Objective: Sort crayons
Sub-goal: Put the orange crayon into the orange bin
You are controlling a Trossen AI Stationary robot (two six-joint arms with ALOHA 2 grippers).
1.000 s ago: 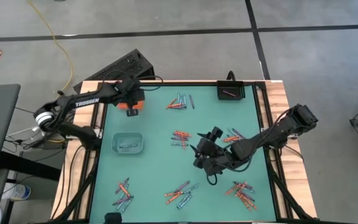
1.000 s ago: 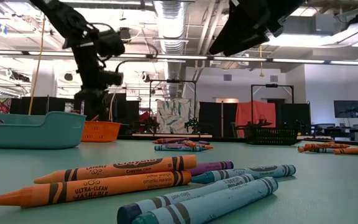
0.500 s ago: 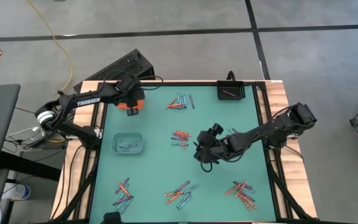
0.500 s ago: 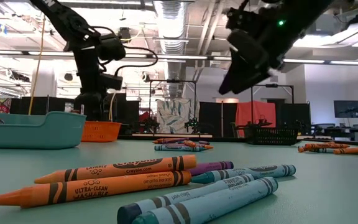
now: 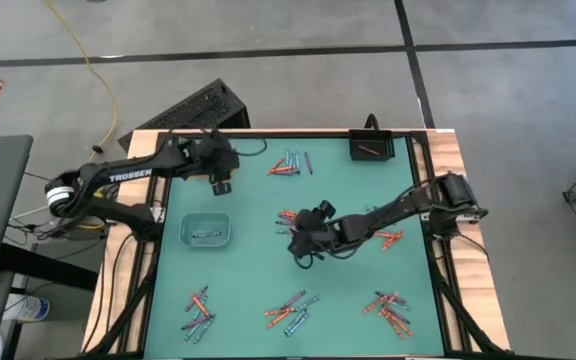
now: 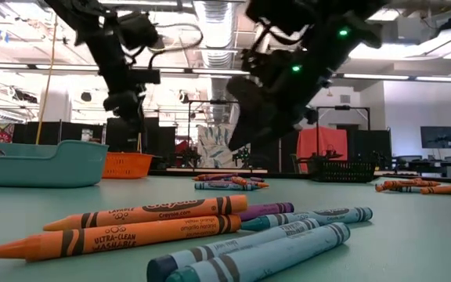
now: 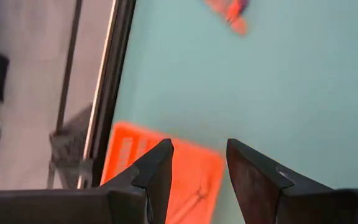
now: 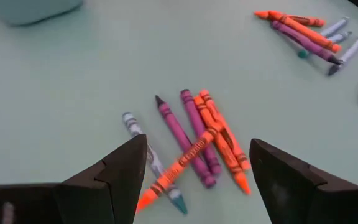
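The right gripper (image 5: 303, 243) hangs over the middle of the green-topped table (image 5: 258, 200), its two dark fingers (image 8: 114, 174) spread wide and holding nothing, directly above a small cluster of orange, purple and blue-grey wax crayons (image 8: 194, 140) lying loose on the surface. The left gripper (image 5: 220, 182) hovers at the table's far left, its fingers (image 7: 157, 168) parted and empty, above a small orange plastic tray (image 7: 163, 171); what that tray holds cannot be made out.

A shallow teal tray (image 5: 206, 230) at the left side holds one crayon. A small black tray (image 5: 372, 147) at the far right corner holds a purple crayon.

More crayon clusters lie scattered: near the far edge (image 5: 290, 165), at the near left (image 5: 198, 310), near centre (image 5: 290, 312) and near right (image 5: 390, 308).

In the low view, the closest orange crayons (image 6: 131, 227) read "Crayola" and "ULTRA-CLEAN WASHABLE". The left arm (image 5: 128, 178) bears the word "TROSSEN".
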